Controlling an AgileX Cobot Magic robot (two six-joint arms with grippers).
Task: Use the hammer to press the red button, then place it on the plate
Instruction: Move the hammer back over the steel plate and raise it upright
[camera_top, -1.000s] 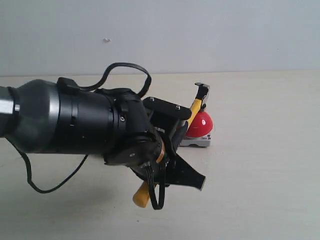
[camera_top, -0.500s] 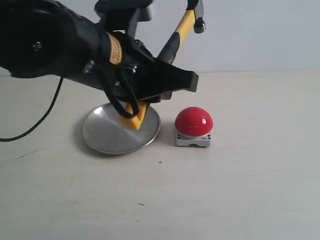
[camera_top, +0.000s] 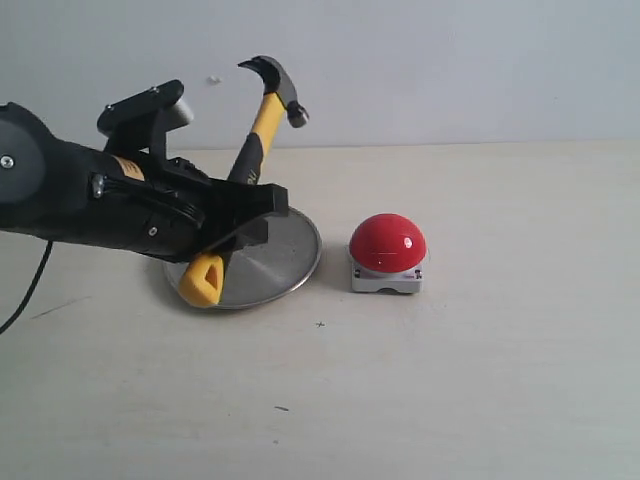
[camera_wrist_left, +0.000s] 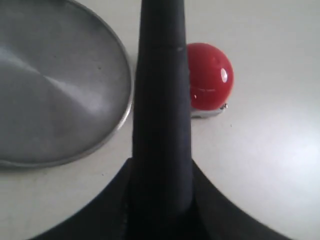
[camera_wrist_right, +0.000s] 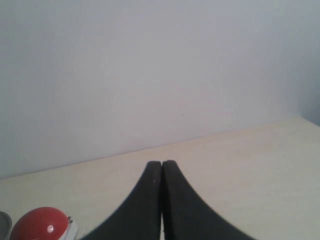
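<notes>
My left pincer (camera_top: 252, 214), clamped on the hammer (camera_top: 258, 135), should lower the raised head flat across the plate (camera_top: 290, 252) before letting go.

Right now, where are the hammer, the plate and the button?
hammer (camera_top: 260, 118): exterior view, yellow handle just below the head.
plate (camera_top: 288, 258): exterior view, bare surface near its right rim.
button (camera_top: 388, 240): exterior view, middle of the red dome.
</notes>
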